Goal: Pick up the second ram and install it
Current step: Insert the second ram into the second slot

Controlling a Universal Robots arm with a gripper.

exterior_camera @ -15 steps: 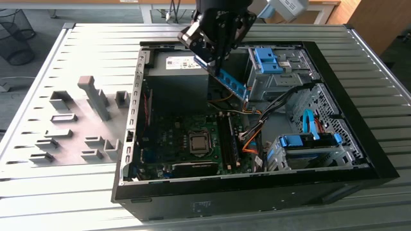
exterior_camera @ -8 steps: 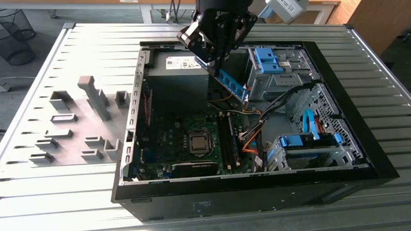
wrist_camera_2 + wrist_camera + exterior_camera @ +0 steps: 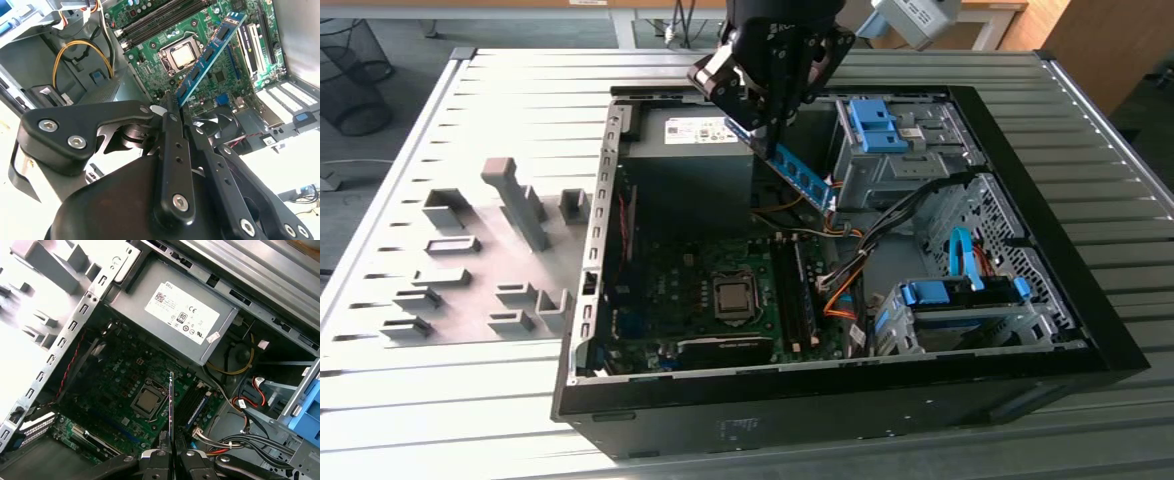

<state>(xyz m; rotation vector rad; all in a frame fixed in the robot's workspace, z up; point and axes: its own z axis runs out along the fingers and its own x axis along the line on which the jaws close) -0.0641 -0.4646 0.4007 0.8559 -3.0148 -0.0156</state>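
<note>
— Judging by the exterior view, what is held by the gripper (image 3: 754,125)?
— The second ram (image 3: 798,172) is pinched partway along its length between closed fingers and hangs tilted above the open computer case (image 3: 854,410), well apart from the black memory slots (image 3: 794,290).
— How is seating best done?
— The stick should probably be levelled, lined up along its slot, and pressed evenly; the edge-on first wrist view can be used for checking.

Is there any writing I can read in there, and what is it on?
White label on the grey power supply: DELL, 80 and CE; other print too small to read.
Main circuit board: markings too small to read.
Memory stick: no readable text.
Small cable tags: blurred.
</note>
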